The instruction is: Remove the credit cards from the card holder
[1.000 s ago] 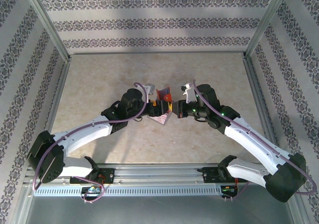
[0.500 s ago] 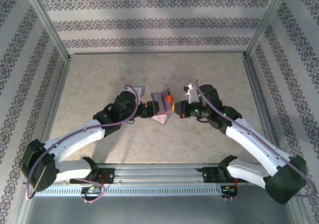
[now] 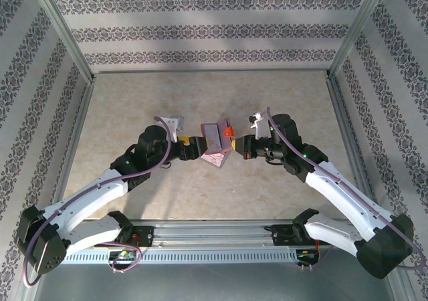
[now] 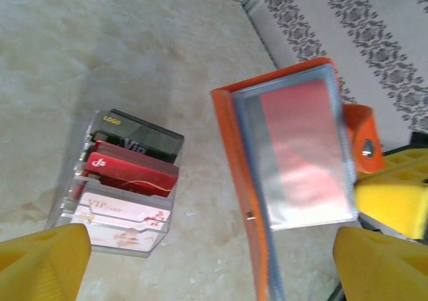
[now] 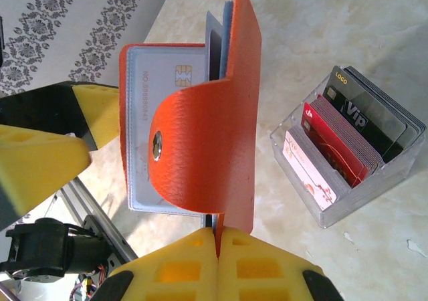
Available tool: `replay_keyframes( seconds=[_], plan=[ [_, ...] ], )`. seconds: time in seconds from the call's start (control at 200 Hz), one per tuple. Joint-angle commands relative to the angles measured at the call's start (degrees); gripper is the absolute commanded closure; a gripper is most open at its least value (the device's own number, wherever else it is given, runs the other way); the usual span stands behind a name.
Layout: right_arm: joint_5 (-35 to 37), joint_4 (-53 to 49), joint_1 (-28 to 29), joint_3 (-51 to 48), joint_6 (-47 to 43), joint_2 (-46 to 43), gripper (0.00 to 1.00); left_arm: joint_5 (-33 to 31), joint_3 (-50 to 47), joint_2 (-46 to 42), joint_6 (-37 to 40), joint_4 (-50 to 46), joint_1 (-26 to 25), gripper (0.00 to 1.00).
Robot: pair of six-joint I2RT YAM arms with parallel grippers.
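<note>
The right gripper (image 5: 217, 247) was pinched tight on the lower edge of the card holder (image 5: 200, 127), holding it open and upright at mid-frame. The left gripper (image 4: 210, 264) had spread wider and drawn back toward the left, empty, so no card seemed freed yet. A red card (image 4: 301, 140) sat behind a cloudy sleeve; how many others lay inside was unclear.

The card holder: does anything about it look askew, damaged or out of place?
Nothing is damaged or spilled. The card holder is held upright and open, pinched at one edge by the shut right gripper. Its snap tab is undone, and a chip card sits inside a sleeve.
</note>
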Motion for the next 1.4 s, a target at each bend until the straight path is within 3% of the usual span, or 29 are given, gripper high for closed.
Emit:
replay_keyframes(
  seconds=[0.0,0.16,0.28,0.465,0.59,0.76,0.914,1.124,1.394],
  plan=[
    [-1.4,2.9,-0.3,-0.6,0.5,-1.0,1.00,3.6,-1.7,-0.2,-3.2,6.7,0.6,0.05],
    [-2.6,3.5,-0.2,-0.6,0.8,-0.8,1.00,6.3,-0.7,4.1,-5.3,10.1,0.6,0.06],
    [-3.8,5.0,0.1,-0.9,1.4,-0.7,1.00,6.3,-0.1,6.8,-5.7,10.8,0.5,0.14],
    [-5.9,7.4,0.1,-1.9,2.2,-0.3,1.00,7.2,0.0,8.5,-6.8,13.2,0.6,0.39],
    [-4.2,5.5,-0.1,-1.9,0.7,-0.2,1.00,6.9,-0.6,7.9,-7.4,14.0,0.6,0.67],
    [-3.3,4.9,-1.0,-2.4,-0.2,-0.5,1.00,7.3,-0.9,6.9,-8.1,14.9,0.6,0.78],
    [-2.2,4.3,-2.0,-2.6,-0.9,-1.3,0.85,10.0,-1.6,7.0,-8.7,18.9,0.6,0.88],
    [0.2,1.0,-2.9,-2.4,-3.4,-1.4,0.81,11.4,-1.7,7.0,-9.0,21.0,0.5,1.00],
    [-1.8,2.0,-2.7,-2.1,-3.3,-0.8,0.47,12.1,-1.1,8.2,-9.0,21.6,0.6,1.00]
  ],
)
